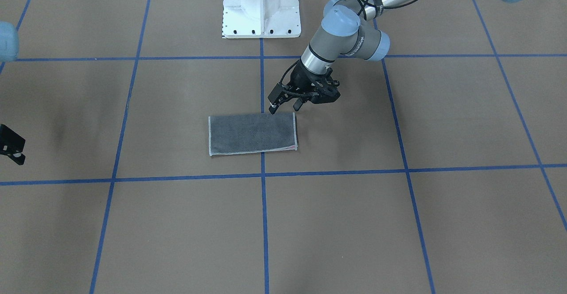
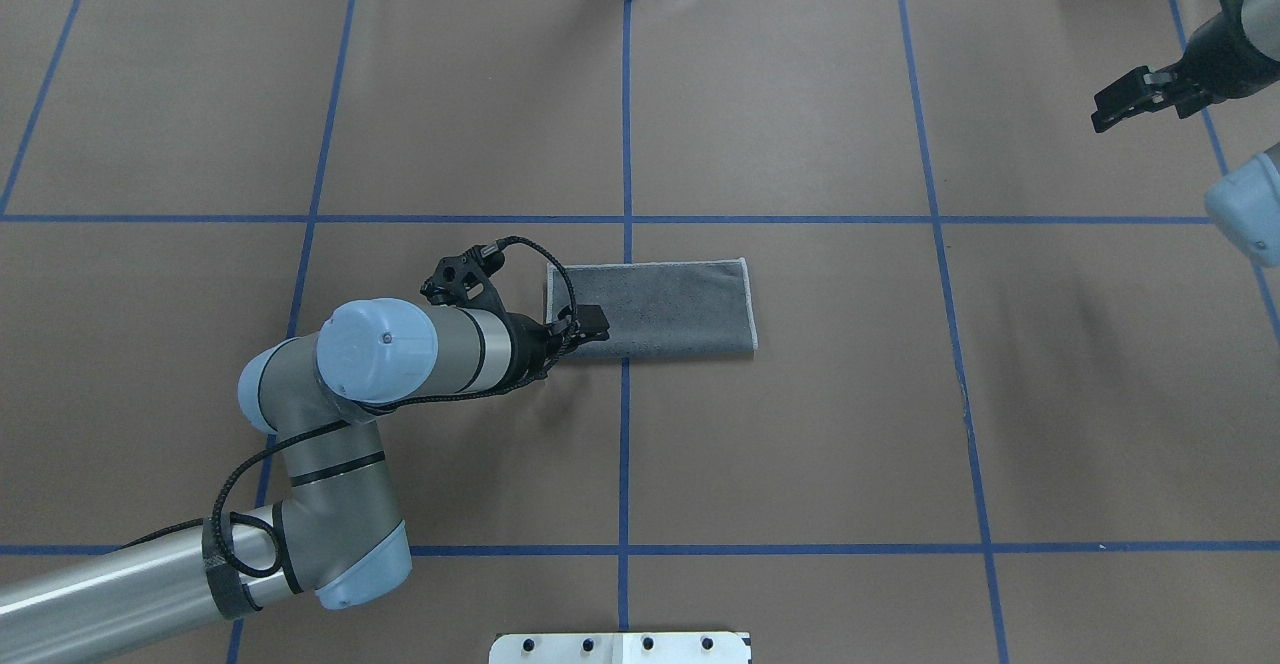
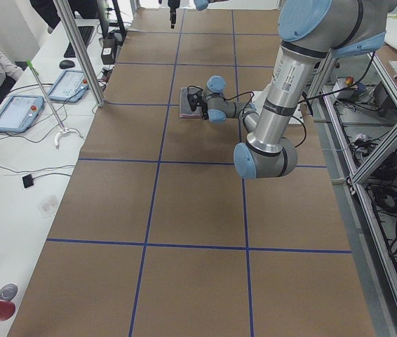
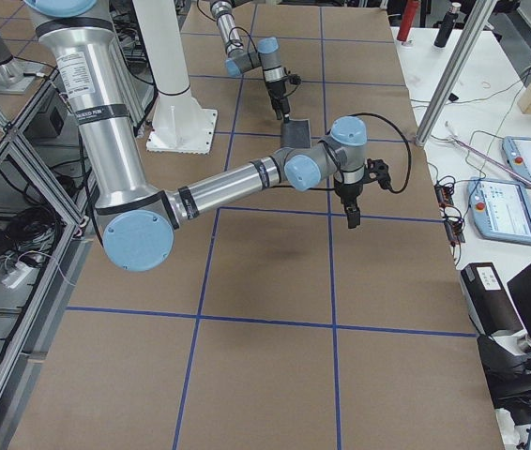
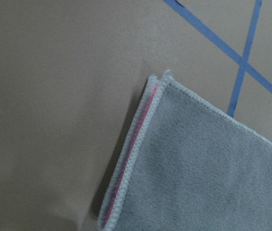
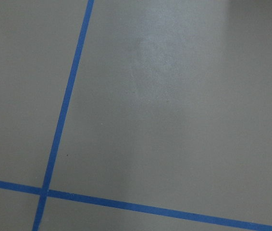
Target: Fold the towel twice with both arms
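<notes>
Towel (image 1: 252, 133) folded once, grey up; left hand (image 1: 285, 108) open at corner.

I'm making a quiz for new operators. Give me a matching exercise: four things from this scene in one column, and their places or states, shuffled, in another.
1 towel
2 left gripper
3 right gripper
4 white pedestal base

A far off to one side
B folded, grey face up
C at the table edge, midway along
D open, at the towel's corner

Pairs: 1-B, 2-D, 3-A, 4-C
</notes>
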